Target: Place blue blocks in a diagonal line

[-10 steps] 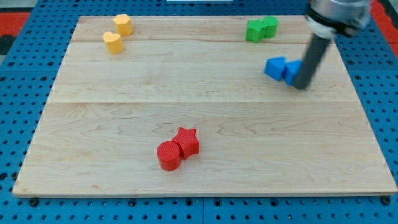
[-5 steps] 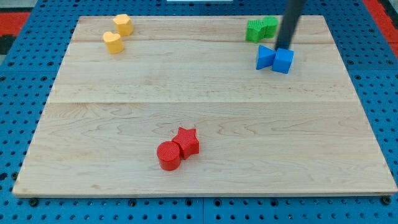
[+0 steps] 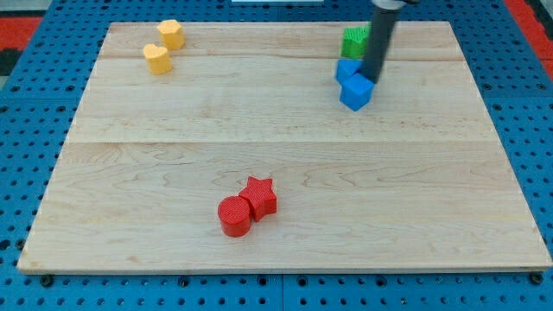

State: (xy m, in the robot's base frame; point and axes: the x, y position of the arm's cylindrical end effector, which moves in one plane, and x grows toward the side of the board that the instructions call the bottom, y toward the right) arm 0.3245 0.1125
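Two blue blocks touch each other at the view's upper right. A blue cube [image 3: 355, 91] lies lower and to the right; the other blue block [image 3: 346, 70], its shape unclear, lies up and left of it, partly hidden by the rod. My tip [image 3: 371, 79] rests at the cube's upper right edge, touching both blue blocks. The dark rod rises from there to the view's top.
Green blocks [image 3: 353, 40] sit just above the blue ones, partly behind the rod. Two yellow blocks [image 3: 157, 58] [image 3: 171, 34] lie at the upper left. A red cylinder [image 3: 234, 216] and a red star [image 3: 259, 196] touch at the lower middle of the wooden board [image 3: 173, 138].
My tip moved from the blue blocks' right side up and to the left. The blue blocks slid left and turned, from side by side to a slanted pair below the green blocks.
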